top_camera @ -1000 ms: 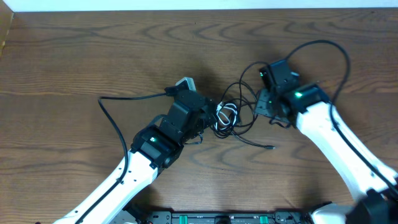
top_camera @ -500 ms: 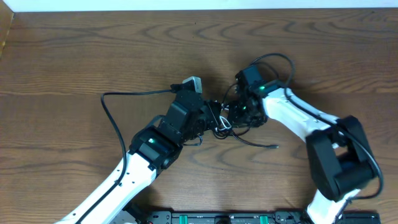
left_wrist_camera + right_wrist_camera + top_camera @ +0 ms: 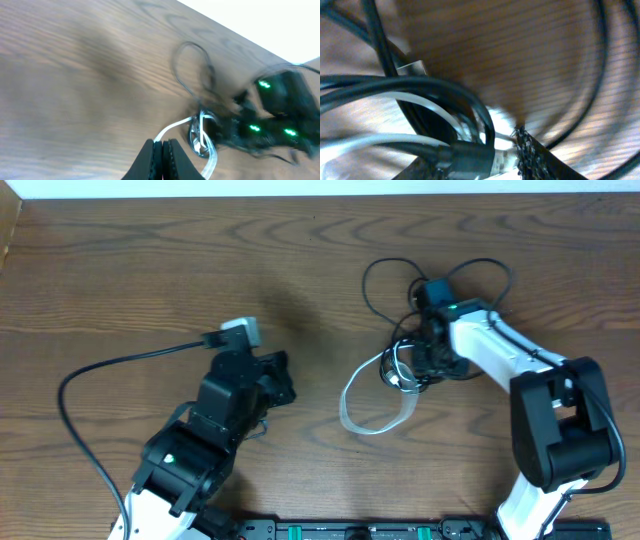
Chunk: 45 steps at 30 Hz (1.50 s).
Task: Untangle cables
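The cables (image 3: 402,366) bunch into a small knot right of the middle of the wooden table (image 3: 150,270). A white cable (image 3: 345,402), flat and ribbon-like, swings out of the knot in one wide loop towards the left arm, while thin black cables (image 3: 420,86) spread in loose rings on its far side. Close up, black and white strands cross tightly, with a silvery plug end (image 3: 413,66) among them. The right gripper (image 3: 425,358) sits down in the knot, one ribbed finger pad (image 3: 535,160) against a black plug body — whether it pinches anything cannot be told. The left gripper (image 3: 282,380), jaws pressed together and empty, lies left of the white loop, apart from it.
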Each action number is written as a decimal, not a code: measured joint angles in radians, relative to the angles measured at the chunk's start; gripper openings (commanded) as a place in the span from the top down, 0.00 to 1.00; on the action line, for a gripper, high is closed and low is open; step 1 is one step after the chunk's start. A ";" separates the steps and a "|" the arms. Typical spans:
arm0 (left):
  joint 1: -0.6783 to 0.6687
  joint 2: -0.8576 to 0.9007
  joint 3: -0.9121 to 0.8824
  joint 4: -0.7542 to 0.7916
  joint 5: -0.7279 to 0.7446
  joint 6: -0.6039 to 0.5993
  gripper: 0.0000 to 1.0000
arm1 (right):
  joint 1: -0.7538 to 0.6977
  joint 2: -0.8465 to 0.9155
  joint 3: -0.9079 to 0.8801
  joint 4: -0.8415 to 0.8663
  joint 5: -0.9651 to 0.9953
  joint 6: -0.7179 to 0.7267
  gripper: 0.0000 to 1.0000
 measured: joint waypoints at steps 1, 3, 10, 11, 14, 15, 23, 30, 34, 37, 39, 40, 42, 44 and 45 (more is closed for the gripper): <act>0.006 -0.002 0.000 -0.009 -0.013 0.000 0.92 | -0.019 0.000 0.002 -0.008 0.008 0.000 0.59; 0.015 0.003 0.000 -0.033 -0.043 0.002 0.92 | -0.049 0.000 0.005 -0.026 0.024 0.000 0.58; 0.019 0.056 0.000 -0.044 -0.093 -0.030 0.89 | -0.090 0.000 0.048 -0.042 -0.100 -0.122 0.54; 0.019 0.067 0.000 -0.043 -0.093 -0.032 0.89 | -0.090 0.000 0.053 -0.042 -0.117 -0.138 0.54; 0.019 0.104 0.000 -0.043 -0.093 -0.037 0.89 | -0.089 0.000 0.062 -0.035 -0.167 -0.188 0.53; 0.019 0.120 0.000 -0.043 -0.093 -0.040 0.88 | -0.089 0.000 0.063 -0.040 -0.175 -0.199 0.53; 0.019 0.175 0.000 -0.043 -0.093 -0.054 0.83 | -0.084 -0.161 0.078 -0.035 -0.260 -0.259 0.44; 0.019 0.177 0.000 -0.044 -0.097 -0.054 0.83 | 0.051 -0.221 0.100 0.026 -0.373 -0.412 0.34; 0.019 0.177 0.000 -0.044 -0.097 -0.054 0.83 | 0.127 -0.221 0.097 0.051 -0.336 -0.427 0.39; 0.019 0.177 0.000 -0.048 -0.097 -0.054 0.83 | 0.155 -0.219 0.093 0.030 -0.241 -0.353 0.42; 0.019 0.177 0.000 -0.052 -0.097 -0.054 0.83 | 0.153 -0.216 0.092 -0.003 -0.181 -0.291 0.50; 0.019 0.177 0.000 -0.056 -0.097 -0.054 0.83 | 0.149 -0.215 0.092 -0.022 -0.158 -0.257 0.52; 0.019 0.177 0.000 -0.060 -0.097 -0.054 0.83 | 0.139 -0.215 0.090 -0.083 -0.101 -0.157 0.54; 0.019 0.177 0.000 -0.060 -0.097 -0.054 0.83 | 0.127 -0.214 0.088 -0.140 -0.074 -0.071 0.55; 0.019 0.177 0.000 -0.059 -0.097 -0.054 0.83 | 0.120 -0.214 0.087 -0.159 -0.064 -0.029 0.54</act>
